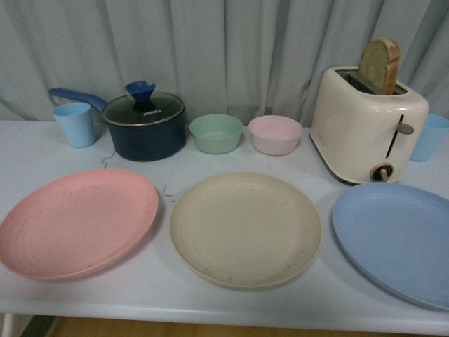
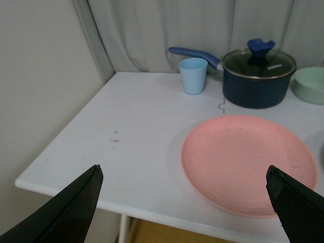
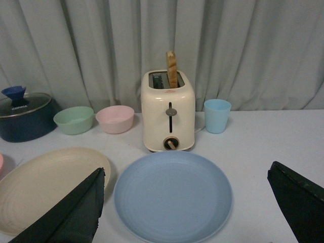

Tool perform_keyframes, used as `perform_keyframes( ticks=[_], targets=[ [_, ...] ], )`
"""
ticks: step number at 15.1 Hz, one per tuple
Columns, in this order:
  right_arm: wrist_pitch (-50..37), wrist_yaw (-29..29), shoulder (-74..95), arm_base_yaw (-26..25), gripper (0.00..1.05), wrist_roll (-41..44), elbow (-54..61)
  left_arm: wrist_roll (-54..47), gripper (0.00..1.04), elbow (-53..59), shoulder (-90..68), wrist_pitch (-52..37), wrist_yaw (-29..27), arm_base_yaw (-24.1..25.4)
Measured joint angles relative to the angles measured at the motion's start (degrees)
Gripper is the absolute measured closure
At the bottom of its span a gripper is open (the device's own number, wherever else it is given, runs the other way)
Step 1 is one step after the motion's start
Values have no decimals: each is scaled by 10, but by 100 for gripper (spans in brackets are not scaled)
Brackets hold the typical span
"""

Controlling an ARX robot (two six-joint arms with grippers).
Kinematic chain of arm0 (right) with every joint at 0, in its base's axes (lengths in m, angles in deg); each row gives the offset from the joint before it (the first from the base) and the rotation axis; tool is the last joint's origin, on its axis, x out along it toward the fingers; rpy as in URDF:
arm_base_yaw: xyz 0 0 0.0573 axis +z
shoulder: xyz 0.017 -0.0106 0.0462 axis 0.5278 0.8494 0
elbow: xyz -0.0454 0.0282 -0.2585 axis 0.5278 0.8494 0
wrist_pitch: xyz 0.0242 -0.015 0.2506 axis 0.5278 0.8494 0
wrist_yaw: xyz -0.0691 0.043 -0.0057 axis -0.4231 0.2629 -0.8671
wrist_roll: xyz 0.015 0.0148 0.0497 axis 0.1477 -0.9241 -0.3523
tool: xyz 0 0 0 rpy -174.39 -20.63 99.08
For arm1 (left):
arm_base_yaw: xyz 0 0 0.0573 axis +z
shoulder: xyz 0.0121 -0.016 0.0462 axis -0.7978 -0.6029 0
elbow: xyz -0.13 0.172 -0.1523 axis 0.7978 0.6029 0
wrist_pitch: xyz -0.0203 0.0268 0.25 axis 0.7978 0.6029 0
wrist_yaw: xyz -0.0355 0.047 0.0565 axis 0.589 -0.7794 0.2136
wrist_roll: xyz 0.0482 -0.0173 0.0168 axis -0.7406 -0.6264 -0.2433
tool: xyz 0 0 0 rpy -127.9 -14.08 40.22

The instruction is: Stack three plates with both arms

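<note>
The white table (image 1: 42,154) took up the whole scene, with a grey curtain (image 1: 231,49) hanging behind it. Along the near edge, three plates lay flat in a row, none touching and none stacked: the pink plate (image 1: 77,221) on the left, the beige plate (image 1: 245,228) in the middle and the blue plate (image 1: 396,239) on the right, running off the frame. Behind the blue plate stood the cream toaster (image 1: 365,133). Over on the back left sat the dark blue pot (image 1: 145,130) with its glass lid on. Between pot and toaster were the green bowl (image 1: 216,133) and the pink bowl (image 1: 275,135), side by side, just apart. One light blue cup (image 1: 74,123) stood left of the pot, and a second blue cup (image 1: 429,137) peeked out right of the toaster. A slice of bread (image 1: 380,66) stuck up from the toaster's slot. The left gripper (image 2: 183,167) hung above the pink plate's end of the table, fingers spread wide, holding nothing. The right gripper (image 3: 187,167) hovered over the blue plate, likewise spread wide and empty. Neither arm showed in the front view.
</note>
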Motion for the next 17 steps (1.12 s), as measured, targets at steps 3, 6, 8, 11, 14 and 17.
perform_keyframes(
  ticks=[3, 6, 8, 11, 14, 17],
  targets=[
    [0, 0, 0, 0, 6, 0, 0, -77, 7, -92, -284, -106, 68, 12],
    [0, 0, 0, 0, 6, 0, 0, -101, 7, -221, -527, -62, 125, 55],
    [0, 0, 0, 0, 6, 0, 0, -102, 7, -311, -643, -18, 148, 83],
    [0, 0, 0, 0, 6, 0, 0, -110, 7, -433, -765, 65, 192, 97],
    [0, 0, 0, 0, 6, 0, 0, -118, 7, -532, -847, 110, 224, 103],
    [0, 0, 0, 0, 6, 0, 0, -133, 7, -610, -915, 165, 229, 120]
  ],
)
